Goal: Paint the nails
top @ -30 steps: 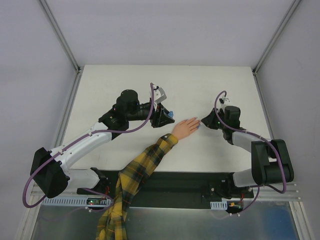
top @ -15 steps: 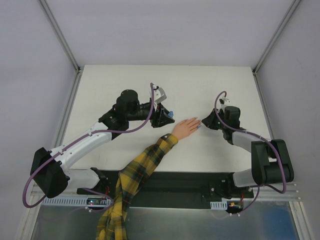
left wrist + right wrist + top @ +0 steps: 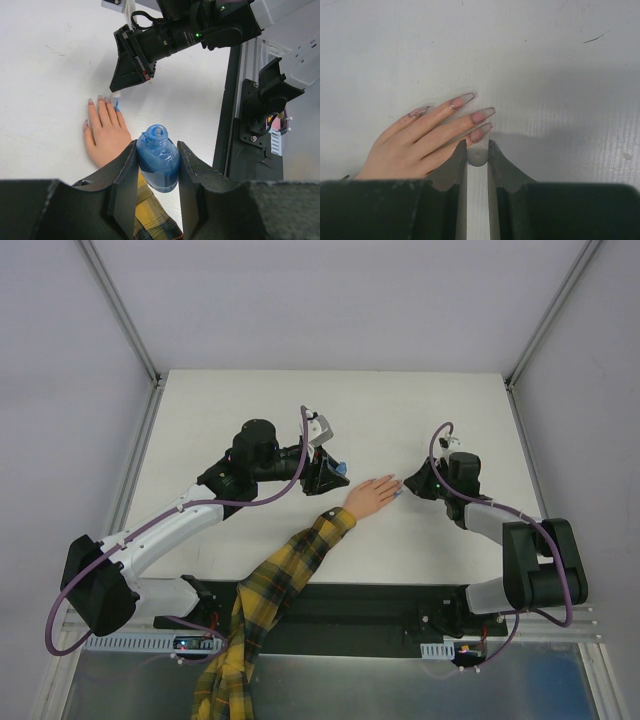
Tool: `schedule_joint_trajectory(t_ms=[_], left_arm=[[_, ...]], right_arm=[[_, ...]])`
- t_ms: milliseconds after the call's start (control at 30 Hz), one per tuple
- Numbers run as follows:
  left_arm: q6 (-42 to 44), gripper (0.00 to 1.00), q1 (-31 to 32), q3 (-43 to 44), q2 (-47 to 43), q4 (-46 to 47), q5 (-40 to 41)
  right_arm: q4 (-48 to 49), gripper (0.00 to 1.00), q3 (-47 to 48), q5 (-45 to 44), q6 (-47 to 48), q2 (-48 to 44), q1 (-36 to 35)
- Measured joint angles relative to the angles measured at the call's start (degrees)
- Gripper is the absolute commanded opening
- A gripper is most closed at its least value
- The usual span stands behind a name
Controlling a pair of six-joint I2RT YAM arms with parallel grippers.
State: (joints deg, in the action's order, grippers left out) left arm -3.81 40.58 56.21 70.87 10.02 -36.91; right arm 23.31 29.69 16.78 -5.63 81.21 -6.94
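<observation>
At the left, the left arm is reaching across the flat white table (image 3: 240, 410) toward its middle. The left gripper (image 3: 328, 476) is held well above the table, up and to the left of the hand. Its two black padded fingers (image 3: 124, 182) are clamping the small translucent blue polish bottle (image 3: 159, 159), one pad on each flank. The bottle's uncapped round neck is pointing up out of the gripper. The bottle is not touching the table.

At the centre, the yellow-and-black plaid fabric sleeve (image 3: 285, 575) is running diagonally from the near edge of the table up and to the right. The peach-coloured hand (image 3: 415, 145) is emerging from the cuff and lying palm down on the table. Its digits are extended, close together, and pointing right.

The long pointed nails (image 3: 487, 111) are tipping those digits at the hand's right end, between the two grippers. In the right-wrist view, three of them and the thumbnail are showing a glossy pinkish tone with darker edges. In the left-wrist view, the little finger's tip is showing a streak of blue, and whether that is nail or bristle cannot be told.

At the right, the right gripper (image 3: 476, 146) is facing the fingertips with its jaws nearly together. They are pinching the narrow white brush handle (image 3: 477, 175), whose rounded end is sitting just beside the ring-finger nail. In that view, one of the gripper's own fingers is covering the little finger.
</observation>
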Motion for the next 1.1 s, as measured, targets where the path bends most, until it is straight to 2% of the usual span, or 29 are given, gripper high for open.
schedule_joint_trajectory(t_ms=[1100], left_arm=[[0.02,0.0,0.0,0.0,0.0,0.0,0.0]], right_arm=[[0.07,0.01,-0.15,1.81,0.09,-1.18,0.0]])
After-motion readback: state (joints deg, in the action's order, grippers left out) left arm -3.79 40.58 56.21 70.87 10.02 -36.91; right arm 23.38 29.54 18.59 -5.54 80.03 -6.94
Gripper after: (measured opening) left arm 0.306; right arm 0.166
